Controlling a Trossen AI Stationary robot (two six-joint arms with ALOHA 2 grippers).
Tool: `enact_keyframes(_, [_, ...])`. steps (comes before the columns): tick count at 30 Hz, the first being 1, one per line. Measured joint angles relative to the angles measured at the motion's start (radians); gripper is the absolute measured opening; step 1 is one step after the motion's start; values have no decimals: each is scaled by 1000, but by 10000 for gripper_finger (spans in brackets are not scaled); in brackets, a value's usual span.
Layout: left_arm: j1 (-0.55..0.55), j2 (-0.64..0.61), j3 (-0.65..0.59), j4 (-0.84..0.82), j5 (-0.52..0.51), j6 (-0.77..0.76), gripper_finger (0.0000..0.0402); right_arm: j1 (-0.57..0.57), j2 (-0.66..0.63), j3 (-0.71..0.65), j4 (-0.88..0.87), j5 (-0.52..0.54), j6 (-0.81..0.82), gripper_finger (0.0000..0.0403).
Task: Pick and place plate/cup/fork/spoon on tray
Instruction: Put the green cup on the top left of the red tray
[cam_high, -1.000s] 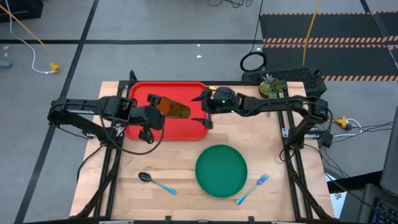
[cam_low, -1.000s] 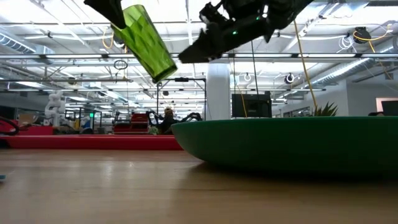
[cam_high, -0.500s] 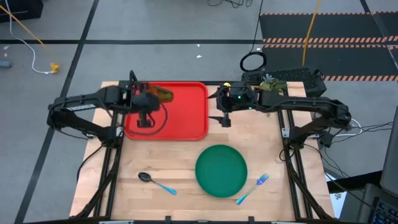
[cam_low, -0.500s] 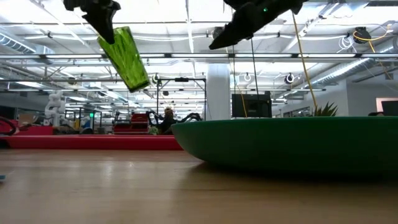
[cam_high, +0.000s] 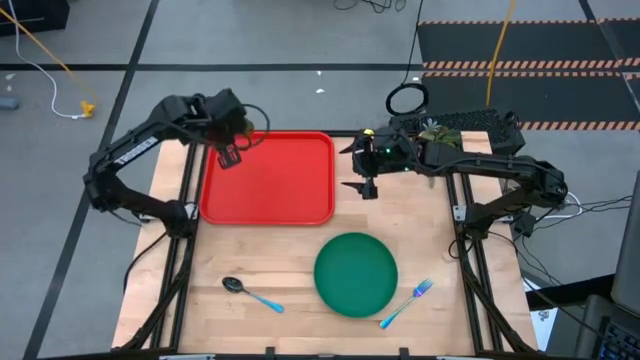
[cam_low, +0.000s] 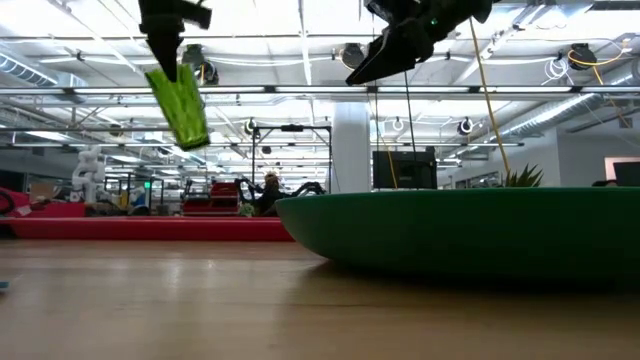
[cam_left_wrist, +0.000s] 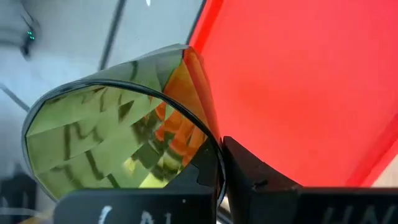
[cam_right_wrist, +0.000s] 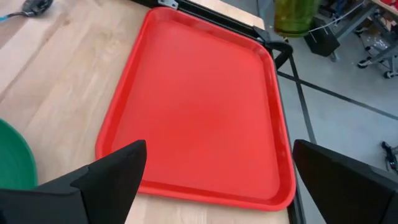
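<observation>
Nothing had reached the red tray (cam_high: 290, 185): the left gripper (cam_low: 165, 62) clamped the cup (cam_low: 180, 105) above its far left corner, the right gripper (cam_high: 362, 182) hung open beside it, while plate (cam_high: 356, 273), fork (cam_high: 408, 301) and spoon (cam_high: 250, 292) lay on the table (cam_high: 290, 265)

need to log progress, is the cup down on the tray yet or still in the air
In the air. The low view shows the cup hanging tilted from the shut left gripper, well above the tray. From above, the tray holds nothing.
</observation>
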Motion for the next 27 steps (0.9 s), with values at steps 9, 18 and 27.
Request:
enact_keyframes(9, [120, 96, 0, -63, 30, -14, 12, -25, 0, 0, 3, 0, -4, 396])
enact_keyframes(18, [198, 155, 0, -81, 78, -123, 25, -25, 0, 0, 12, 0, -3, 396])
enact_keyframes(27, [249, 165, -85, -49, 81, -145, 33, -25, 0, 0, 19, 0, -3, 396])
